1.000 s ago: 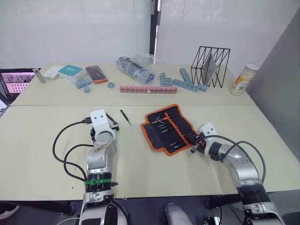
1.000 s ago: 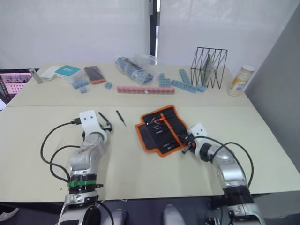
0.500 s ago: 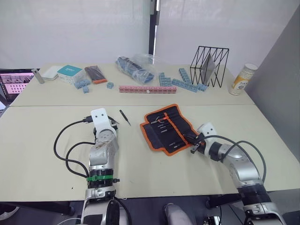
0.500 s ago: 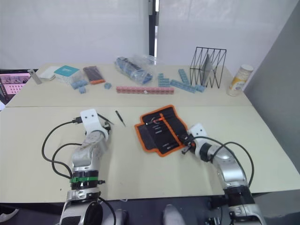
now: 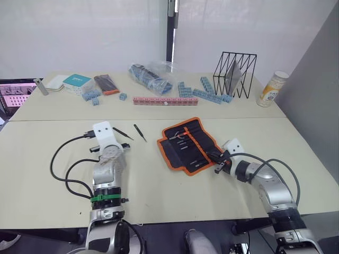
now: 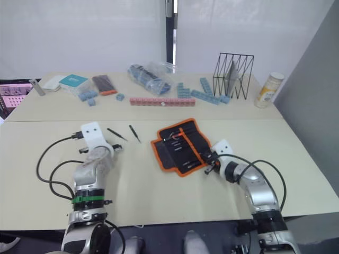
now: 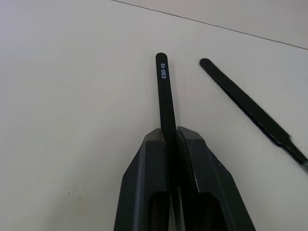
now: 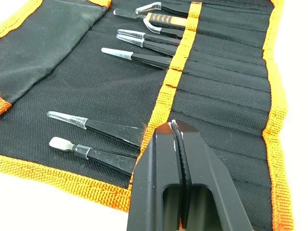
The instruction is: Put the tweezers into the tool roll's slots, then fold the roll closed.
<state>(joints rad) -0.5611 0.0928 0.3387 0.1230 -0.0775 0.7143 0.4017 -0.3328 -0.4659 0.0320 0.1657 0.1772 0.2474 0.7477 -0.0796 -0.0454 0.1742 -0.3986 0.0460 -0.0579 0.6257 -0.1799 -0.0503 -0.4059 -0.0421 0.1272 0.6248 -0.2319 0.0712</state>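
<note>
Tweezers: one pinched in the left gripper (image 7: 172,144), another loose on the counter (image 5: 47,153) just beside it.

The left wrist view reads "ESD-10" on the gripped tweezer (image 7: 165,96), jaws closed on it, and shows the loose tweezer (image 7: 250,110) apart from it. The roll (image 5: 188,144) lies open mid-counter; the right gripper (image 8: 178,144), jaws closed on nothing, sits at its near edge. The right wrist view shows several tweezers (image 8: 130,57) already in the slots (image 8: 226,96) along the orange strip (image 8: 168,91).
</note>
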